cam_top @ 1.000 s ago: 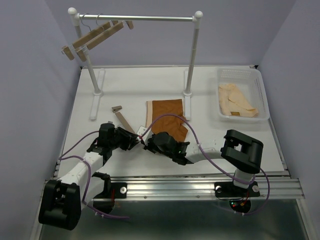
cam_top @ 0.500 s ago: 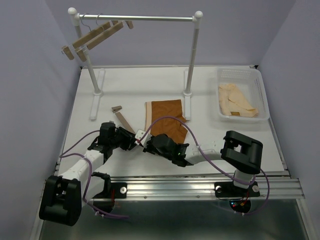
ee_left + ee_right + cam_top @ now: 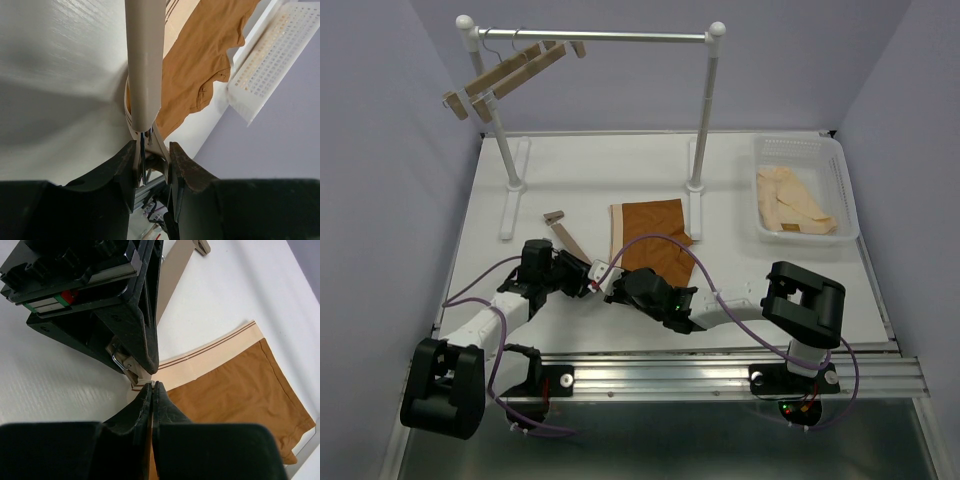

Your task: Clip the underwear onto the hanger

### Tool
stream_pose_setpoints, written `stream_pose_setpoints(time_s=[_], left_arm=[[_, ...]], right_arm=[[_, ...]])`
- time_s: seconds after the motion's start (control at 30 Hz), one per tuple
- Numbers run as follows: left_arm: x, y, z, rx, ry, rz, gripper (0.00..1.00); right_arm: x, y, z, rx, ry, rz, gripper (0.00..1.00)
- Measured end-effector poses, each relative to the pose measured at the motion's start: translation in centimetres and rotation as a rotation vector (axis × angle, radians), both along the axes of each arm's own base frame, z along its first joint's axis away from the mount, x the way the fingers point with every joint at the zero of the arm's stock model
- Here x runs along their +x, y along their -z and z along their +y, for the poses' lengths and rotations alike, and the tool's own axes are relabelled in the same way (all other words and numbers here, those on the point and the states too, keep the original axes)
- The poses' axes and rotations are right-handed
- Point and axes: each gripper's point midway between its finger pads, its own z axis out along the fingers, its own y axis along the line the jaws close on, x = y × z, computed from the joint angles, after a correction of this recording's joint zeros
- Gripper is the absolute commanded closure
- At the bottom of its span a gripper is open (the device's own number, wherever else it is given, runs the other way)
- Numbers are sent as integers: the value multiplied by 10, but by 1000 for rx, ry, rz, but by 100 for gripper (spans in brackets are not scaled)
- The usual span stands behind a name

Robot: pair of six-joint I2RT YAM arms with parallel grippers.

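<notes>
The hanger (image 3: 565, 237) lies on the table, its light-wood bar (image 3: 145, 55) running away from my left gripper (image 3: 580, 280). That gripper (image 3: 152, 155) is shut on the hanger's near clip (image 3: 149, 142), squeezing its tails between the fingers. The rust-brown underwear (image 3: 655, 240) lies flat just right of it, pale waistband (image 3: 210, 360) toward the clip. My right gripper (image 3: 612, 285) is shut on the waistband's corner (image 3: 154, 385), held right against the clip (image 3: 125, 360) in the left fingers (image 3: 135, 325).
A white clothes rack (image 3: 595, 37) stands at the back with two more wooden hangers (image 3: 510, 72) at its left end. A white basket (image 3: 848, 165) at the right holds a cream garment (image 3: 795, 205). Cables loop over the arms.
Both grippers and the waistband corner have barely moved. Both grips are unchanged.
</notes>
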Motion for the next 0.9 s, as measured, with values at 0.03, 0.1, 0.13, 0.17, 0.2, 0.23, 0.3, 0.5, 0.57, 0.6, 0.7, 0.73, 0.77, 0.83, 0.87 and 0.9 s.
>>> stream_pose_setpoints(time_s=[0.03,0.1,0.13,0.17,0.2,0.23,0.3,0.5,0.57,0.6,0.7,0.73,0.77,0.83,0.87,0.9], left_arm=[[0,0,0,-1,2,1,100],[0,0,-1,-3,6,3,100],[-1,0,-1,-5,7,4,100],[-1,0,-2,-7,9,5,100],[-1,0,-2,-9,12,6,100],[-2,0,-2,-11,14,7,100],[-2,-1,-3,-14,17,8,100],[-3,-1,-4,-18,21,9,100],[-3,-1,-4,-21,23,10,100],[-3,-1,-4,-21,24,11,100],[-4,-1,-4,-23,23,16,100],[-4,-1,-4,-23,23,17,100],[-4,-1,-4,-24,23,18,100],[-4,-1,-4,-24,23,18,100],[-4,-1,-4,-24,23,18,100],[-4,-1,-4,-25,24,18,97]], right_arm=[[0,0,0,0,0,-1,99],[0,0,0,-1,2,-2,99],[0,0,0,-1,4,-3,99],[0,0,0,-1,4,-3,99],[0,0,0,0,4,-4,99],[0,-1,0,1,3,-4,99],[-1,-1,1,1,2,-4,99],[-2,-1,1,2,0,-4,99],[-3,-1,2,2,-2,-5,99],[-4,-1,2,3,-4,-5,99],[-8,-1,4,3,-13,-5,99],[-8,-1,5,3,-14,-5,99],[-10,-1,6,4,-18,-5,99],[-12,-1,7,4,-23,-5,99],[-12,-1,7,4,-24,-5,99],[-13,-1,8,4,-26,-6,99]])
